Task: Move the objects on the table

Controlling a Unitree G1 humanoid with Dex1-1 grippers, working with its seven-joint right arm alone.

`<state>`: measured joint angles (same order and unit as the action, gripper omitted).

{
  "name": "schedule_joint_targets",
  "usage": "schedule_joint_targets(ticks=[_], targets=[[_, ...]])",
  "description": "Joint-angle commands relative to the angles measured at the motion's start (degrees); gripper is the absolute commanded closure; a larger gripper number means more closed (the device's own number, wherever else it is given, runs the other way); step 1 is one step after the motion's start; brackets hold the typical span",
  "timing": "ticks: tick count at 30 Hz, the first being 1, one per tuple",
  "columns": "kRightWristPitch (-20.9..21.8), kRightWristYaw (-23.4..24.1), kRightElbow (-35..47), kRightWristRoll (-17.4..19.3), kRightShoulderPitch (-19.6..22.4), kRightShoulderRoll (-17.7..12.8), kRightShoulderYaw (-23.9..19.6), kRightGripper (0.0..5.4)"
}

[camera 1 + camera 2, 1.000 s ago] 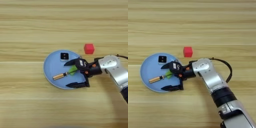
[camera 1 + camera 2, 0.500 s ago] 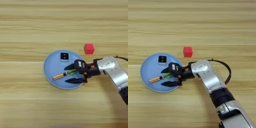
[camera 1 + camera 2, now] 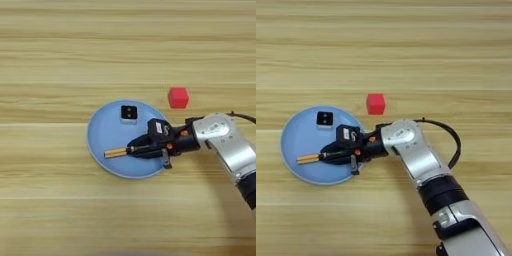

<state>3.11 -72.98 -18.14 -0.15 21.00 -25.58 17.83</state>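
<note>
A red cube (image 3: 178, 97) sits on the wooden table (image 3: 60, 60), just right of and beyond a round blue plate (image 3: 102, 135). On the plate lies a thin dark-bladed tool whose light wooden handle (image 3: 116, 152) points left. My right gripper (image 3: 139, 149) reaches over the plate from the right, its two black fingers shut on the tool's dark blade. The fingers cover most of the blade. The right eye view shows the same grip (image 3: 332, 152) and the cube (image 3: 375, 103).
A small black square piece (image 3: 129, 112) with a light centre rests on the far part of the plate. My silver forearm (image 3: 225, 147) and its black cable cross the table to the right of the plate.
The fingers stood wide apart over the plate a second ago, narrowed half a second ago, and now are shut on the tool's blade. Cube, plate and black piece stay put.
</note>
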Motion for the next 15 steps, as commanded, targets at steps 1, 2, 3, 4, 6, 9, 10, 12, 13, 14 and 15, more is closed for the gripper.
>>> schedule_joint_targets(ticks=[1,2,3,4,6,9,10,12,13,14,15], targets=[[0.35,1.53,2.56,1.36,3.96,-0.65,-1.66,4.67],[0.24,1.46,2.67,1.49,4.0,-0.63,-1.72,4.67],[0.08,1.38,2.75,1.64,4.09,-0.6,-1.83,4.67],[-0.09,1.37,2.79,1.8,4.22,-0.56,-1.97,4.67],[-0.69,1.31,3.11,2.5,4.61,-0.45,-2.44,4.67],[-1.68,2.01,3.16,4.13,6.15,-0.24,-4.28,4.67],[-2.0,2.36,2.97,4.72,6.79,-0.08,-5.06,4.67],[-3.25,3.17,2.63,6.06,8.15,0.2,-6.84,4.67],[-4.07,3.82,2.29,6.73,9.02,0.4,-7.81,4.67],[-4.71,4.4,2.03,7.14,9.67,0.59,-8.58,4.67],[-5.61,5.39,1.52,7.8,10.64,0.93,-9.63,4.67]])
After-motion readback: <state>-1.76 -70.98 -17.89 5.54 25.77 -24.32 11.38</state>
